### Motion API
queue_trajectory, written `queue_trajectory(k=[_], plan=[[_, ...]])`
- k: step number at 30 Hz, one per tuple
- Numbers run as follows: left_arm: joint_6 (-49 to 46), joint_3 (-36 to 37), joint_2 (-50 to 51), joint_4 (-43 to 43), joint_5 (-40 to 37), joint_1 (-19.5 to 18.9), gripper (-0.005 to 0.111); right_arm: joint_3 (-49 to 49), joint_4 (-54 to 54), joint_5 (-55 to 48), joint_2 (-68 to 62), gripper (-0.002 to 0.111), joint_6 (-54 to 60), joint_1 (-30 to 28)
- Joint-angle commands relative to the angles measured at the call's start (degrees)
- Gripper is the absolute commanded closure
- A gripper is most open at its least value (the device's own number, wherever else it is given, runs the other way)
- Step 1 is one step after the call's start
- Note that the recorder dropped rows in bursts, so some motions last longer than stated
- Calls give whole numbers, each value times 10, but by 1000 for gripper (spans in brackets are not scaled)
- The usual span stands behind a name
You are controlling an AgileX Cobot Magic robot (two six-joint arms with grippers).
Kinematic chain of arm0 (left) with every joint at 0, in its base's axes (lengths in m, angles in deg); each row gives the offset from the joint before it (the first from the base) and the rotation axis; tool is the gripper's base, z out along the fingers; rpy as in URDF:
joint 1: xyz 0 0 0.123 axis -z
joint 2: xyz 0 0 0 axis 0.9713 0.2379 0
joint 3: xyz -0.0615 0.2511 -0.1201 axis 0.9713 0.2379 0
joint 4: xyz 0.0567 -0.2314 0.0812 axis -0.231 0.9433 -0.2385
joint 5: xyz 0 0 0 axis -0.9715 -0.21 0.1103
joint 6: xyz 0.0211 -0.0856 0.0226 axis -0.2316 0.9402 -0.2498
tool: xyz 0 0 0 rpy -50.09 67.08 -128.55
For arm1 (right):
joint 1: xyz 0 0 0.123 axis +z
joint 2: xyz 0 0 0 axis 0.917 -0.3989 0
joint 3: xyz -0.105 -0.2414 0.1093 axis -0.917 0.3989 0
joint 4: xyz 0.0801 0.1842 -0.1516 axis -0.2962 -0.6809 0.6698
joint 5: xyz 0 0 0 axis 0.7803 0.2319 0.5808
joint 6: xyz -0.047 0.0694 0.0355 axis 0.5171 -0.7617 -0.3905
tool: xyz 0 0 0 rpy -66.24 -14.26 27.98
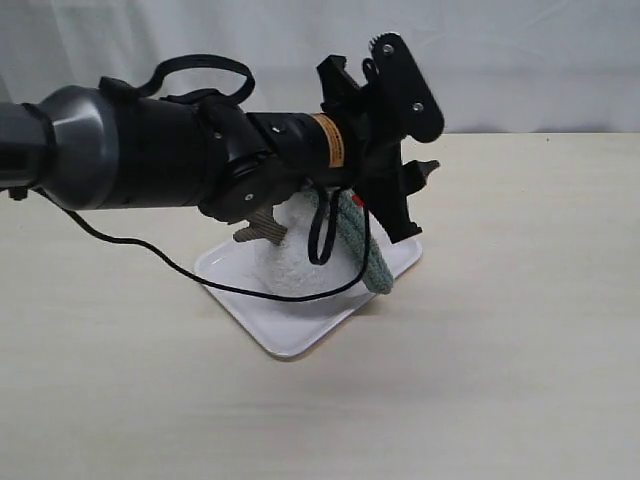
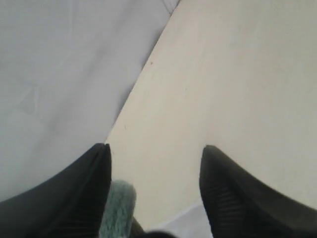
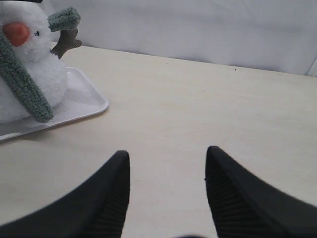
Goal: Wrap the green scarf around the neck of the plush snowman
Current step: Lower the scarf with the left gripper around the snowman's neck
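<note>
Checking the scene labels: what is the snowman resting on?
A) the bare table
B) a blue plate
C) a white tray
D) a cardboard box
C: the snowman sits on a white tray, with the scarf hanging down its front.

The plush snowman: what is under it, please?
The plush snowman rests on a white tray, which lies on the beige table. The tray surface beneath it is covered, and in the exterior view the left arm hides its head.
</note>
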Motion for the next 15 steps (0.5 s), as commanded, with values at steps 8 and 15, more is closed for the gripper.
queue_trajectory(k=[8,15], plan=[[-38,-184,125,-45,-156,2,54,1,-1,3,3,62,0,-1],[-29,-226,148,-75,-179,-9,54,1,-1,3,3,62,0,-1]])
